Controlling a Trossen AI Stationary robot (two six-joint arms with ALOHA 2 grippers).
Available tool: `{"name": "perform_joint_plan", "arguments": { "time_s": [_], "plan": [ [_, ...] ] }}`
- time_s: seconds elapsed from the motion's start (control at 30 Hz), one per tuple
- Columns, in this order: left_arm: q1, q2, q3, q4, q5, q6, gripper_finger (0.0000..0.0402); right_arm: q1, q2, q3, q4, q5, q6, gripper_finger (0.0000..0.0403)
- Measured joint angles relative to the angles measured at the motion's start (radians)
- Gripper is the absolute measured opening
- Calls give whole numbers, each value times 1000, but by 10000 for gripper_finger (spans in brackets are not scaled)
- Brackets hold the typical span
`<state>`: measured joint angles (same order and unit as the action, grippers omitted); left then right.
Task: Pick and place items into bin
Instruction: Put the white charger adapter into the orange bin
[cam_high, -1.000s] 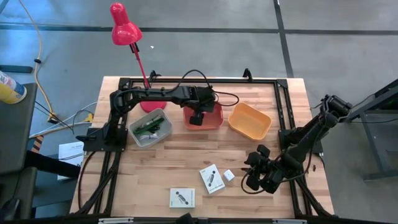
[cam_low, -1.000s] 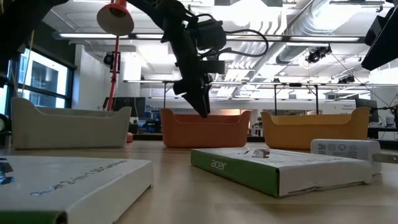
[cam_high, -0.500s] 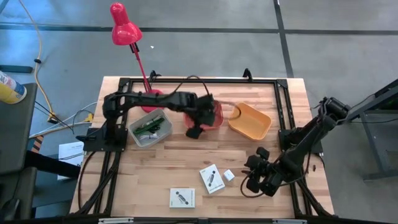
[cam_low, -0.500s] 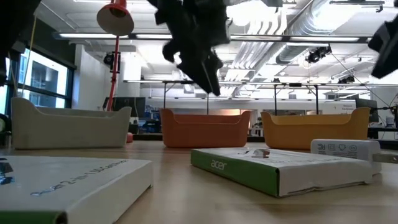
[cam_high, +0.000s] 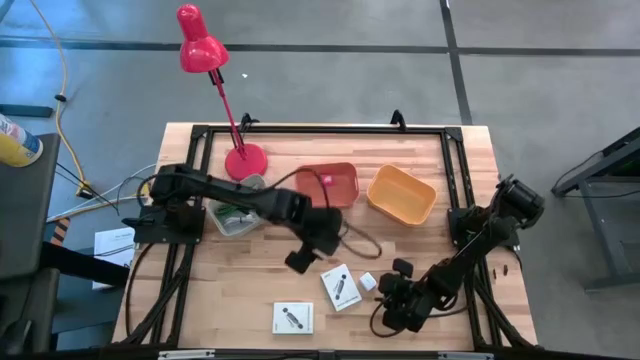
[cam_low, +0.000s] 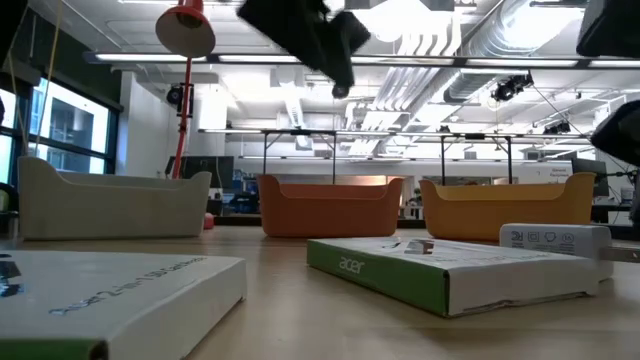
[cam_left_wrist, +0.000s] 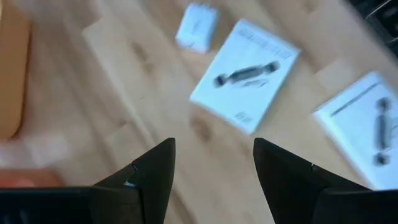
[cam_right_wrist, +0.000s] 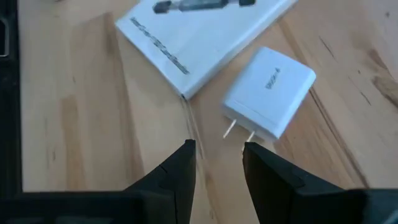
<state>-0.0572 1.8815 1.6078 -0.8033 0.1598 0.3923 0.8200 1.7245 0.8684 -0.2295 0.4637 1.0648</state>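
Two white square boxes with dark print lie flat on the table, one (cam_high: 341, 288) nearer the middle and one (cam_high: 293, 318) by the near edge. A small white plug charger (cam_high: 369, 282) lies beside them. My left gripper (cam_high: 298, 263) hovers open and empty above the table, just behind the boxes (cam_left_wrist: 245, 74). My right gripper (cam_high: 382, 310) is low, near the charger (cam_right_wrist: 270, 84), open and empty, its fingers pointing at the charger's prongs. A small pink item (cam_high: 325, 180) lies in the red bin (cam_high: 345, 192).
A grey bin (cam_high: 262, 208) holds green-handled things; an orange bin (cam_high: 400, 195) stands right of the red one. A red desk lamp (cam_high: 244, 160) stands behind the bins. Black frame rails run along the table's left and right sides. Bare wood lies between bins and boxes.
My left gripper has swung from above the red bin toward the near edge, ending over the bare wood behind the boxes. The pink item in the red bin has come into view where the gripper was. My right gripper has moved left and toward the near edge, closer to the charger.
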Motion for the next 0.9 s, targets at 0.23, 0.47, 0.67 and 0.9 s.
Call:
{"name": "perform_joint_plan", "arguments": {
  "time_s": [0.23, 0.47, 0.67, 0.9],
  "plan": [
    [-104, 1, 0, -9, -36, -63, 204, -33, 27, 0, -23, 9, 60, 124],
    [-146, 1, 0, -36, -37, -65, 198, -106, 43, 0, 12, 2, 61, 124],
    [-149, 1, 0, -114, -67, -59, 199, -211, 44, 0, 20, -6, 6, 124],
    [-145, 1, 0, -129, -240, -56, 200, -363, 43, 0, 49, -39, -137, 124]
  ]
}}
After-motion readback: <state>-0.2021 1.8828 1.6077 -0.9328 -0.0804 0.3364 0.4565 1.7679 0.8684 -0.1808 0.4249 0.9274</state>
